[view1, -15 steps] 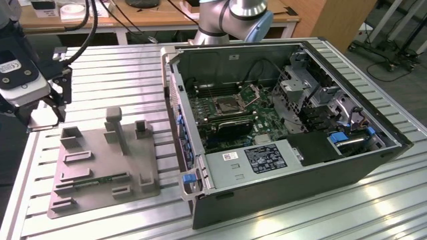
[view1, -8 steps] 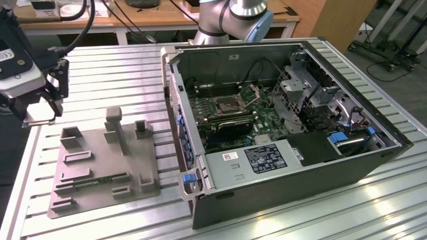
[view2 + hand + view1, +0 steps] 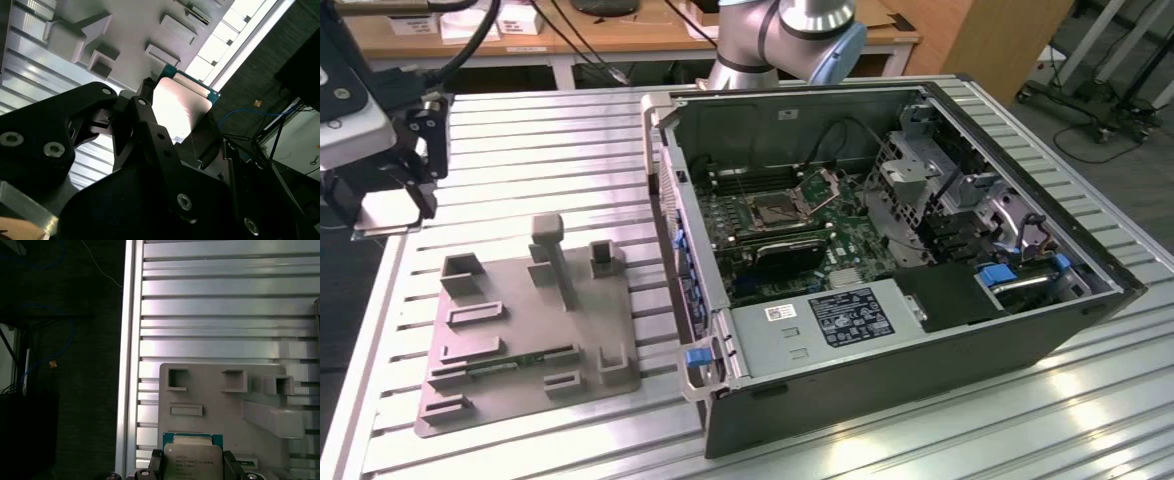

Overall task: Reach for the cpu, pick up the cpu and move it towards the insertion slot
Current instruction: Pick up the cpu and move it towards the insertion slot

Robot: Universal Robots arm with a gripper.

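Note:
My gripper [image 3: 390,208] hangs over the table's edge at the exterior view's left, above and beyond the far end of the grey fixture plate [image 3: 520,330]. It is shut on the cpu [image 3: 192,462], a flat square chip with a pale metal top and a green rim. In both wrist views the black fingers [image 3: 156,461] press on two opposite edges of the cpu [image 3: 180,107], which is lifted off the fixture plate [image 3: 225,405]. The insertion slot [image 3: 774,208], a silver-framed socket with its hinged plate raised, sits on the green motherboard inside the open computer case, well to the exterior view's right of the gripper.
The open computer case [image 3: 881,250] has tall metal walls around the motherboard. A green memory strip [image 3: 520,360] lies in the fixture plate, which carries upright grey posts [image 3: 547,245]. The ribbed aluminium table [image 3: 534,150] ends just beyond the gripper.

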